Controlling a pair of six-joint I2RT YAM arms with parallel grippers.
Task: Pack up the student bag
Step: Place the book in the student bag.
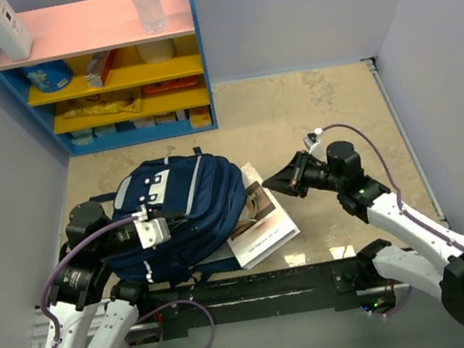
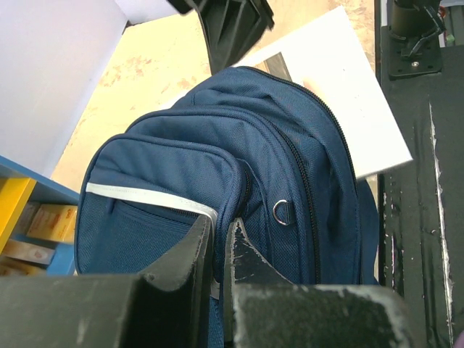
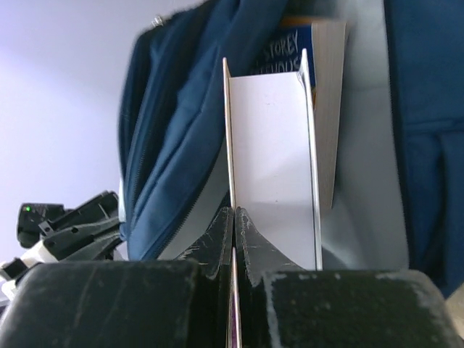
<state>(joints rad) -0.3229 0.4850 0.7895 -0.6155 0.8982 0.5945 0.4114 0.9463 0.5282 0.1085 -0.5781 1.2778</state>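
Beige table (image 1: 319,107): student bag (image 1: 189,207), book (image 1: 265,226), shelf unit (image 1: 201,55) at back.

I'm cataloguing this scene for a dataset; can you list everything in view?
Navy blue fabric backpack: one, navy with grey stripes, table centre-left.
Thin white-covered book: one, white, poking out at backpack's right.
Thick blue paperback: one, blue, behind the white cover.
Blue-framed shelf unit: one, pink top, yellow shelves, far left.
Clear plastic bottle: one, clear, on pink top.
Tall white box: one, white, pink top's left end.
Left hand: one, black, shut on backpack fabric.
Right hand: one, black, shut on white book's cover.
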